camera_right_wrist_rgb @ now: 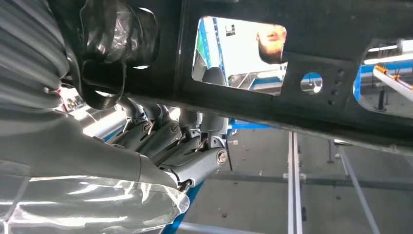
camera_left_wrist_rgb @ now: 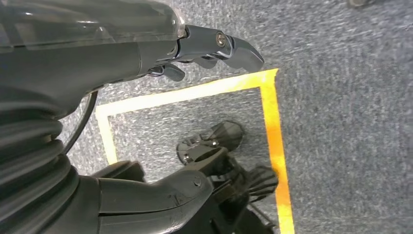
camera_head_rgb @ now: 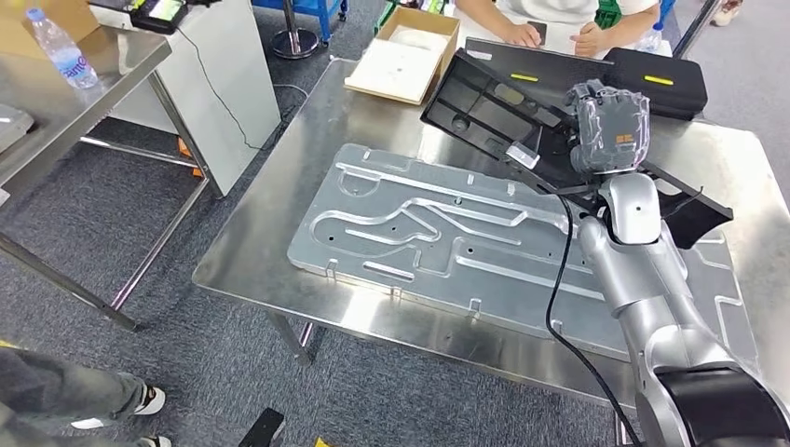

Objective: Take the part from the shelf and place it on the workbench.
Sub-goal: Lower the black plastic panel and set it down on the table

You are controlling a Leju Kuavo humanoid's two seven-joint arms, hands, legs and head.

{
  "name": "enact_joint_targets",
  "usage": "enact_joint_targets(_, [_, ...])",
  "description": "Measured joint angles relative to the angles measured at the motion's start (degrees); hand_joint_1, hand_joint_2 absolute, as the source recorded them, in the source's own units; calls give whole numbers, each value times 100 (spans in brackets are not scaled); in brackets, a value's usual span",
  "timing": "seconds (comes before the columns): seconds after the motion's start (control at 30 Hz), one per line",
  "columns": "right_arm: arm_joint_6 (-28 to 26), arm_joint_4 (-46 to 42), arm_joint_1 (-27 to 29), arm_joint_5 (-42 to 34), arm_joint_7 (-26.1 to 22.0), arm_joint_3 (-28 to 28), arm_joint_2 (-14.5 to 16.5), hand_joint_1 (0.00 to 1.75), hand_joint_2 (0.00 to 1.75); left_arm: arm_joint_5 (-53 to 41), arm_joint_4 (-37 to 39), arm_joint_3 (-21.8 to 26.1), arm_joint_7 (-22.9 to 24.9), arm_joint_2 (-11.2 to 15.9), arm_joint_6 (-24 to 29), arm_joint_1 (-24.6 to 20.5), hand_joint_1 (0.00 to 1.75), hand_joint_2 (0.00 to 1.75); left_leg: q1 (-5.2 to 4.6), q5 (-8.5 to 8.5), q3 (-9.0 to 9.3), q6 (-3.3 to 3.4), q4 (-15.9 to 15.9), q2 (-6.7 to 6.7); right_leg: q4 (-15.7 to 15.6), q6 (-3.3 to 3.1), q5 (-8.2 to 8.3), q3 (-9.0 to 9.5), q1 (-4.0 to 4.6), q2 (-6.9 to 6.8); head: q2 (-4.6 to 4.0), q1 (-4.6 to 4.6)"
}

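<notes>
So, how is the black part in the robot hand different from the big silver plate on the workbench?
The black part is dark and matte; the silver plate is bright metal. The black part is held tilted above the workbench by the right robot hand; the silver plate lies flat on it. The silver plate looks larger. Both have holes.

Right robot hand (camera_right_wrist_rgb: pixel 170 141) grips black part (camera_right_wrist_rgb: pixel 311 29).

Black part (camera_head_rgb: pixel 484 102), grey robot hand (camera_head_rgb: pixel 610 126), silver workbench (camera_head_rgb: pixel 279 214), yellow-striped black cases (camera_head_rgb: pixel 652 79).
</notes>
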Motion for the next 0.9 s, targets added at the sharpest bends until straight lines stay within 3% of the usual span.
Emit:
enact_joint_targets(0.1, [14, 7, -14, 55, -19, 5, -1, 0, 0, 11, 0, -5, 6, -1, 5, -10, 0, 175, -7, -37, 6, -91, -1, 12, -34, -114, -39, 14, 21, 15, 0, -2])
enact_joint_targets(0.17, [32, 8, -28, 103, -47, 13, 2, 0, 0, -28, 0, -27, 58, -2, 49, -16, 0, 175, -1, -210, -79, -136, 239, 12, -64, -204, -45, 58, 1, 13, -1, -4])
enact_joint_targets(0.27, [83, 8, -44, 190, -89, 39, 18, 0, 0, -88, 0, -86, 160, -2, 135, -16, 0, 175, 4, -696, -612, -158, 1330, 9, -63, -286, -73, 91, 23, 12, 0, -8])
enact_joint_targets(0.3, [96, 9, -41, 208, -99, 48, 22, 0, 0, -91, 0, -101, 173, -2, 144, -12, 0, 175, 3, -755, -774, -157, 1610, 9, -54, -300, -84, 94, 39, 17, 0, -7])
enact_joint_targets(0.33, [99, 9, -38, 218, -106, 53, 26, 0, 0, -87, 0, -111, 176, -2, 139, -10, 0, 175, 3, -700, -848, -146, 1690, 9, -44, -310, -95, 99, 54, 27, -1, -7])
enact_joint_targets(0.37, [102, 9, -37, 221, -108, 58, 33, 0, 0, -73, 0, -117, 172, -2, 121, -10, 0, 175, 0, -528, -807, -123, 1526, 8, -33, -315, -108, 110, 68, 40, 0, -8])
enact_joint_targets(0.43, [121, 8, -43, 222, -108, 74, 51, 0, 0, -15, 0, -122, 149, 3, 49, -15, 0, 87, -22, -82, -498, -42, 772, -1, -15, -304, -142, 142, 90, 63, -1, -7])
enact_joint_targets(0.5, [148, 9, -53, 223, -104, 87, 62, 0, 0, 48, 0, -121, 121, 9, -15, -21, 0, 0, -49, 123, -252, 12, 212, -12, 6, -265, -163, 144, 110, 73, -1, -6])
enact_joint_targets(0.6, [162, 10, -51, 214, -100, 100, 70, 0, 0, 87, 0, -121, 112, 8, -40, -12, 0, 0, -64, 139, -202, 45, 75, -15, -11, -171, -152, 129, 97, 74, -1, -8])
enact_joint_targets(0.67, [158, 11, -56, 194, -105, 108, 72, 0, 0, 100, 0, -120, 113, 1, -41, -15, 0, 0, -43, 186, -167, 102, -12, -7, 125, -108, -272, 75, 84, 67, -2, -2])
enact_joint_targets(0.7, [156, 11, -61, 182, -108, 109, 70, 0, 0, 106, 0, -120, 114, -4, -40, -20, 0, 0, -29, 205, -151, 125, -46, -3, 350, -78, -413, -25, 74, 62, -1, 2])
enact_joint_targets(0.77, [158, 20, -51, 164, -108, 113, 69, 0, 0, 119, 0, -119, 119, -6, -33, -23, 0, 0, -29, 215, -146, 141, -57, 0, 1090, -25, -755, -372, 46, 52, -1, 8])
enact_joint_targets(0.8, [162, 27, -31, 157, -109, 117, 69, 0, 0, 125, 0, -119, 123, -6, -28, -19, 0, 0, -29, 213, -147, 141, -52, -1, 1410, -5, -849, -533, 33, 50, -1, 8])
enact_joint_targets(0.83, [169, 34, -7, 150, -110, 122, 70, 0, 0, 130, 0, -119, 127, -6, -22, -14, 0, 0, -29, 208, -147, 137, -45, -3, 1552, 7, -837, -616, 21, 48, -1, 7])
enact_joint_targets(0.87, [180, 39, 11, 144, -111, 127, 70, 0, 0, 135, 0, -119, 130, -7, -15, -11, 0, 0, -29, 202, -145, 131, -36, -6, 1461, 12, -713, -587, 9, 45, -1, 7])
enact_joint_targets(0.9, [195, 41, 18, 141, -111, 132, 71, 0, 0, 138, 0, -119, 133, -8, -11, -11, 0, 0, -29, 191, -141, 121, -24, -9, 1141, 11, -502, -442, -1, 37, 0, 7])
